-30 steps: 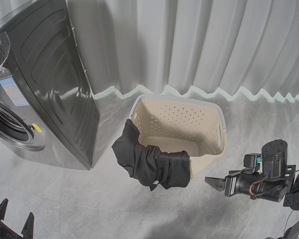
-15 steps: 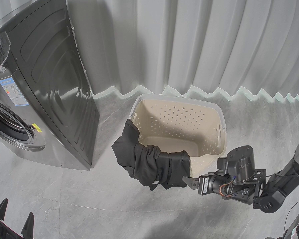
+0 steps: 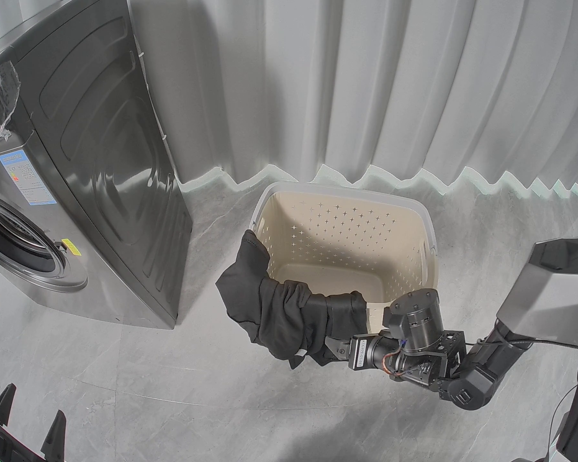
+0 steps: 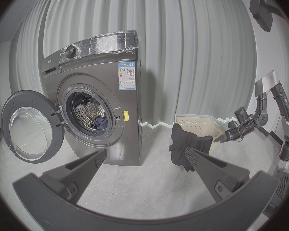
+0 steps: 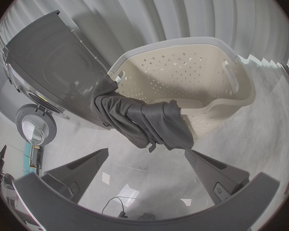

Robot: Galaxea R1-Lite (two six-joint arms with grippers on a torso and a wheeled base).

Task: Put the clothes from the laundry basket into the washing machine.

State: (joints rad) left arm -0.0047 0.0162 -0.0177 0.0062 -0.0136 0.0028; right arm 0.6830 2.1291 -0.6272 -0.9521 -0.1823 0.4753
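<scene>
Dark garment (image 3: pixel 289 319) hung over the near rim of the laundry basket (image 3: pixel 343 190), which sat on the floor (image 3: pixel 173 380) beside the washing machine (image 3: pixel 77 162). We noted the right gripper (image 3: pixel 334 348) at the garment's hanging fold, fingers apart. The left gripper (image 3: pixel 34 402) was low and well apart from it, fingers also spread. The washer door (image 4: pixel 30 125) stood open.

Print & labels: washing machine (image 4: pixel 125 135) front, plus 1 garment tag. No wording legible.
Blue-and-white label (image 4: pixel 126 76), upper front panel, side away from door hinge: small print w/ square code, too small to read. Yellow sticker (image 4: pixel 126 115) just beside door opening: illegible. Badge (image 4: pixel 49 61), top front corner, hinge side: lettering not made out. White tag (image 3: pixel 300 353) on dark garment (image 3: pixel 282 316): no print made out.
</scene>
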